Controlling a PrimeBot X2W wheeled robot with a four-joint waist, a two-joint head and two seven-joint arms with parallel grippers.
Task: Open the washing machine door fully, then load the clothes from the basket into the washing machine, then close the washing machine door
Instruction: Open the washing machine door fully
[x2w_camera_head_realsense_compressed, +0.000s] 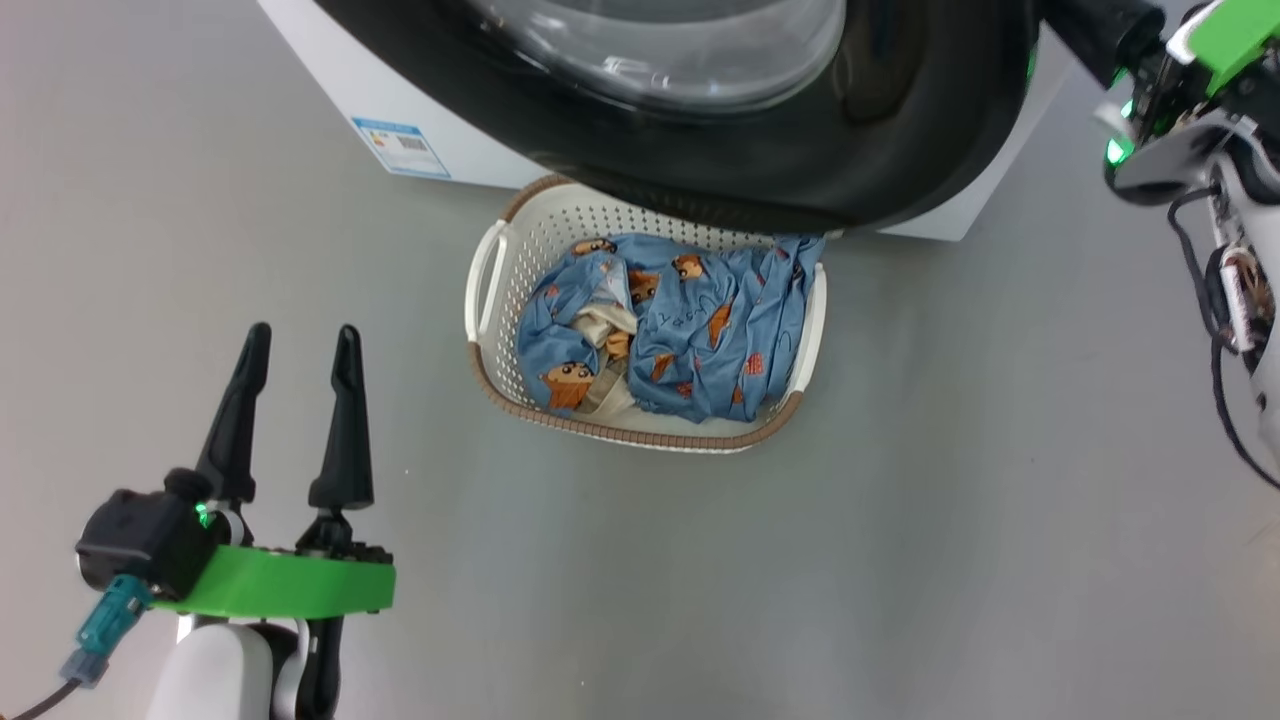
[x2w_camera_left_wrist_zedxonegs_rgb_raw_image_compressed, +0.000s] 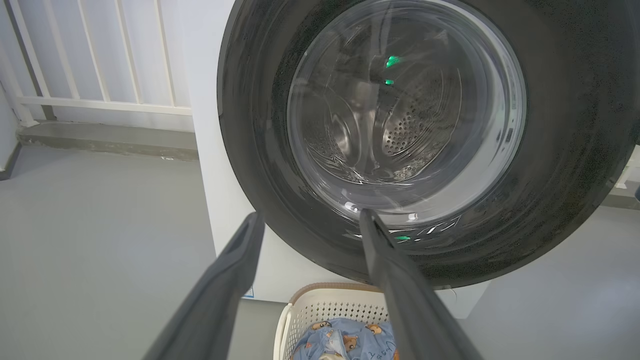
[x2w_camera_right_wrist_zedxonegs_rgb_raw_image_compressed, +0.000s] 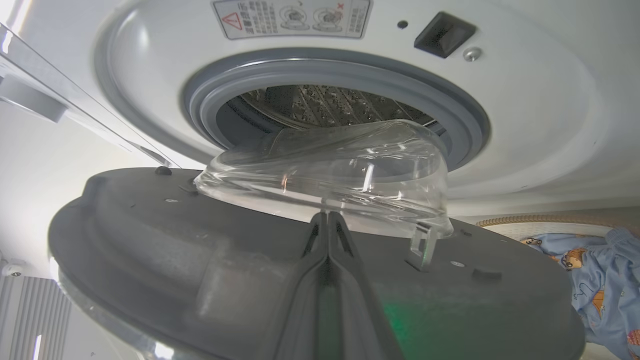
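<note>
The washing machine door (x2w_camera_head_realsense_compressed: 900, 130), glossy black with a clear glass bowl, stands partly open and overhangs the basket's far edge. The cream basket (x2w_camera_head_realsense_compressed: 486, 300) sits on the floor in front of the white washing machine (x2w_camera_head_realsense_compressed: 330, 70) and holds the light blue clothes (x2w_camera_head_realsense_compressed: 690, 330). My left gripper (x2w_camera_head_realsense_compressed: 303, 340) hangs open and empty at the lower left, well short of the basket. In its wrist view it (x2w_camera_left_wrist_zedxonegs_rgb_raw_image_compressed: 311, 217) faces the door (x2w_camera_left_wrist_zedxonegs_rgb_raw_image_compressed: 250, 150). My right gripper (x2w_camera_right_wrist_zedxonegs_rgb_raw_image_compressed: 327, 216) is shut, its fingers lying against the door's grey inner face (x2w_camera_right_wrist_zedxonegs_rgb_raw_image_compressed: 150, 250) below the glass bowl (x2w_camera_right_wrist_zedxonegs_rgb_raw_image_compressed: 325, 170).
A blue energy sticker (x2w_camera_head_realsense_compressed: 400, 148) marks the machine's lower front. The grey gasket (x2w_camera_right_wrist_zedxonegs_rgb_raw_image_compressed: 210, 95) rings the steel drum. A white railing (x2w_camera_left_wrist_zedxonegs_rgb_raw_image_compressed: 100, 60) and a low concrete step (x2w_camera_left_wrist_zedxonegs_rgb_raw_image_compressed: 100, 140) stand left of the machine. Grey floor (x2w_camera_head_realsense_compressed: 800, 560) spreads around the basket.
</note>
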